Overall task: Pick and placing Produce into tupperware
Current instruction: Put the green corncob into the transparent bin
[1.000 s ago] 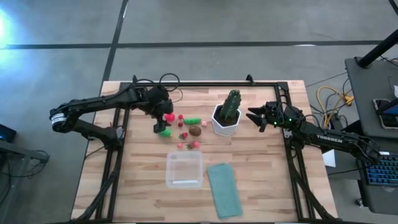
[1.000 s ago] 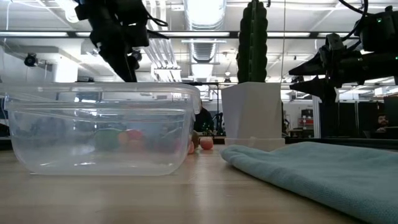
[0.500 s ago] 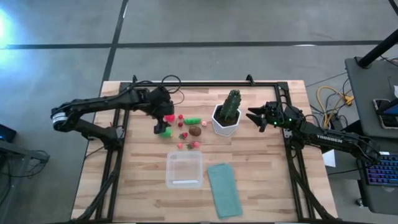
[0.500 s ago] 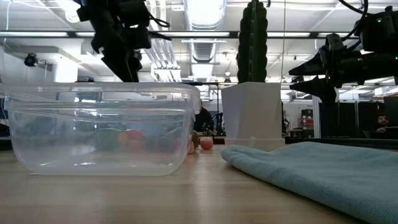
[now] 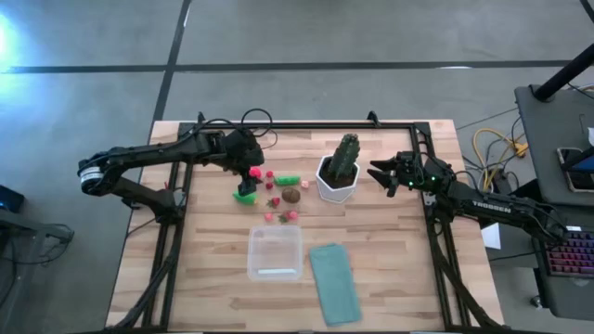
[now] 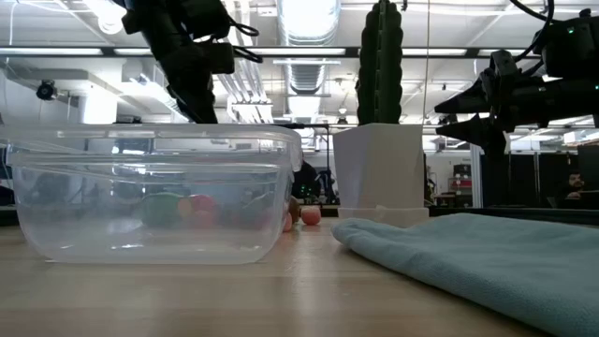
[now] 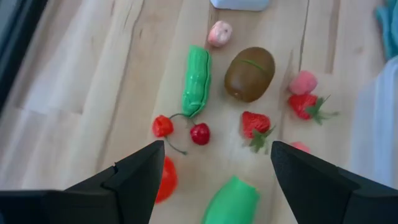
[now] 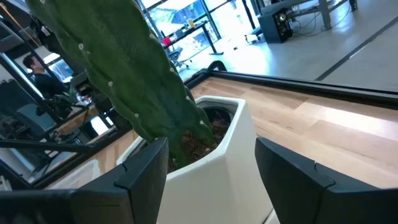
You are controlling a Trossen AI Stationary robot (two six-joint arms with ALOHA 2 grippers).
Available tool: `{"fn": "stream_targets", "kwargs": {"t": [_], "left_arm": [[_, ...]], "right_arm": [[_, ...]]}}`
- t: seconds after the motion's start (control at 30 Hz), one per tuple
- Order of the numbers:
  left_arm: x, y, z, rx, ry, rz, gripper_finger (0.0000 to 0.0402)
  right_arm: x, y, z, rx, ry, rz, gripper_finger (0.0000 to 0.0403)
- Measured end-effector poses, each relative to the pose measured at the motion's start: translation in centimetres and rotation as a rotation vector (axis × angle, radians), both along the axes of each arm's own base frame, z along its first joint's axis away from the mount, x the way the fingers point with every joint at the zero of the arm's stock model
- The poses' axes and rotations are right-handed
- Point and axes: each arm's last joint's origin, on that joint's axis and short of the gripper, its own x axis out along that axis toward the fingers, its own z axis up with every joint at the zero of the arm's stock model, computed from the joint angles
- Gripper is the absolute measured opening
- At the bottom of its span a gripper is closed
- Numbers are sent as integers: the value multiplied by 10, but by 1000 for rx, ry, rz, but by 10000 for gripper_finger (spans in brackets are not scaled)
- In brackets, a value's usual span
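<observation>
The produce lies in a loose cluster left of the cactus pot. It holds a red round piece [image 5: 253,173], a green piece [image 5: 245,196], a green pod [image 7: 196,81], a brown kiwi [image 7: 249,73], strawberries [image 7: 256,124] and cherries [image 7: 199,133]. My left gripper [image 5: 249,181] [image 7: 216,146] hovers open above the cluster's left end, with the red piece [image 7: 165,180] and the green piece [image 7: 230,202] between its fingers' lines, untouched. The clear tupperware [image 5: 275,252] [image 6: 150,197] stands nearer the near edge. My right gripper [image 5: 375,174] [image 8: 211,142] waits open, right of the pot.
A tall green cactus in a white pot [image 5: 339,176] [image 8: 205,149] stands between the two grippers. A flat teal cloth [image 5: 334,283] [image 6: 487,253] lies right of the tupperware. Black frame rails [image 5: 186,232] run along the table's sides. Bare wood lies near the near edge.
My left gripper has drawn back a little from the produce, toward the far edge, staying open. The green piece under it now shows more fully. My right arm has kept still.
</observation>
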Motion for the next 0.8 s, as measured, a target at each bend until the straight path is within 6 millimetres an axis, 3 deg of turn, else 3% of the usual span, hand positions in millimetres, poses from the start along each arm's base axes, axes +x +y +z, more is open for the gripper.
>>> {"fn": "stream_targets", "kwargs": {"t": [0.33, 0.6, 0.8], "left_arm": [[4, 1, 13, -258, -117, 387, 280], [4, 0, 11, -193, -94, 300, 280], [4, -2, 7, -294, -85, 344, 280]], "right_arm": [[0, 0, 0, 0, 0, 0, 233], [0, 0, 0, 0, 0, 0, 233], [0, 0, 0, 0, 0, 0, 233]]}}
